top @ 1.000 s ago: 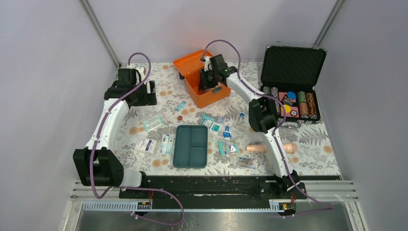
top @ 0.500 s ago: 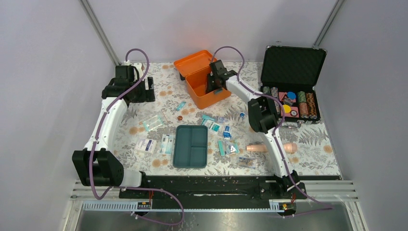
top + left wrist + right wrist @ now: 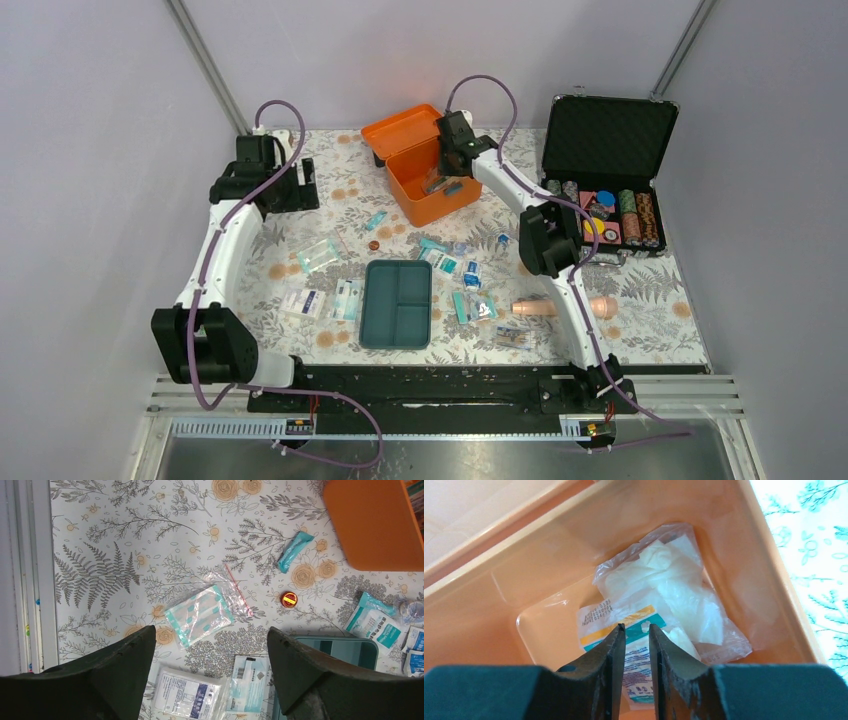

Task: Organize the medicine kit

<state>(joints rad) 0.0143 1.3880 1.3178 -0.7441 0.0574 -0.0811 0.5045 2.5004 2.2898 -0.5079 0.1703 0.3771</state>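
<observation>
We risk snagging the bagged packets (image 3: 669, 590) in the orange box (image 3: 744, 580) on our right end effector (image 3: 636, 630), barely parted and empty.

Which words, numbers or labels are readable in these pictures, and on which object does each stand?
Nothing reads with certainty.
Printed packet inside the orange box: black lines and numbers, too blurred.
White packets on the table: labels, one barcode, too small.
Small red round object: yellow mark, unreadable.

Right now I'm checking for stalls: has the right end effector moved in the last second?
Yes. The right end effector shifted rightward across the bright orange rectangular plastic box.
</observation>
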